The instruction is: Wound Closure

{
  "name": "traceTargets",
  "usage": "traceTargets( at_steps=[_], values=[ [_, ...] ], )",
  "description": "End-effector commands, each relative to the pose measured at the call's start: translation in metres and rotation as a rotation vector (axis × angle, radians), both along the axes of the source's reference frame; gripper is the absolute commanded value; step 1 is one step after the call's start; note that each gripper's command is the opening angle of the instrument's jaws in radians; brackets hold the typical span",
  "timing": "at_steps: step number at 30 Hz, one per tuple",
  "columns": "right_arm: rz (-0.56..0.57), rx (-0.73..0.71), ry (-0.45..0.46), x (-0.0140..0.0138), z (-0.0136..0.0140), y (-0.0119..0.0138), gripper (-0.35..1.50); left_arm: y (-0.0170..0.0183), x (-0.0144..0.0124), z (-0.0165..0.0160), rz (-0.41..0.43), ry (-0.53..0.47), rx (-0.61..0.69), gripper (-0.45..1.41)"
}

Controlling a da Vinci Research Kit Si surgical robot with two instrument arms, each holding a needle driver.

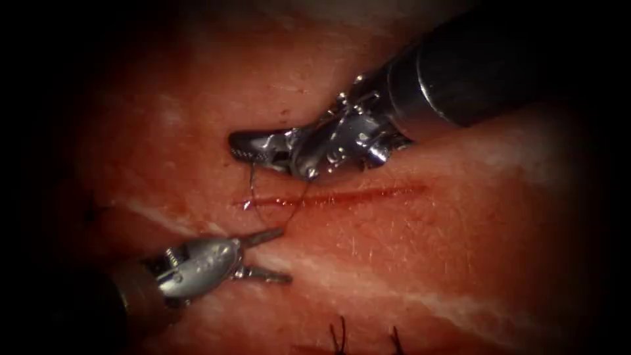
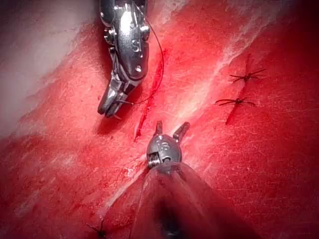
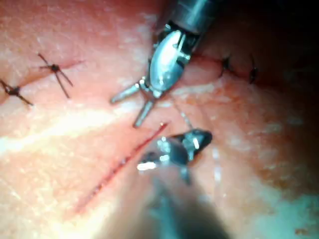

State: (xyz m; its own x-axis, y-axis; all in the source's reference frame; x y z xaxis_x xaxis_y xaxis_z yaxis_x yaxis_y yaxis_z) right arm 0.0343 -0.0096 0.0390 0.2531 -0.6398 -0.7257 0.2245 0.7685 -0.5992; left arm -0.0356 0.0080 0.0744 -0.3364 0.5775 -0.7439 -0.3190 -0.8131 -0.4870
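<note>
The cut (image 1: 342, 195) runs across the tissue (image 1: 460, 250) as a thin red line. Just above its left end, the right tool (image 1: 246, 148) has its jaws shut on a thin dark curved needle (image 1: 252, 187) near one end. A thread arcs down over the cut's left end and back up towards the tool's wrist. Whether it is in the tissue I cannot tell. In the left wrist view the same arc (image 2: 160, 69) leaves the right tool (image 2: 107, 108). Below the cut, the left tool (image 1: 271, 255) (image 2: 169, 128) (image 3: 128, 106) stands open and holds nothing.
Tied stitches with short cut ends sit on other closed cuts: at the near edge (image 1: 338, 335), beside the left tool (image 2: 244, 77), and in the right wrist view (image 3: 55, 68). The tissue around the cut is pink-red. The right tool's thick shaft (image 1: 473, 66) crosses the upper right.
</note>
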Motion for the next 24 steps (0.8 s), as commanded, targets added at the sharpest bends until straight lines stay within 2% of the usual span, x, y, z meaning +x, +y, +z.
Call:
traceTargets(
  at_steps=[1,18,24],
  values=[
    [-0.001,0.011,0.0,0.0,0.0011,-0.0016,-0.35,-0.0006,-0.0006,0.0007,0.002,-0.003,0.003,0.23],
    [-0.018,0.01,0.006,-0.0027,0.0042,-0.0064,-0.35,-0.0007,-0.0001,0.0007,0.006,-0.005,0.003,0.17],
    [-0.005,0.026,-0.001,-0.0028,0.0043,-0.0062,-0.35,-0.0006,0.0001,0.0008,0.007,-0.006,0.003,0.16]
  ],
)
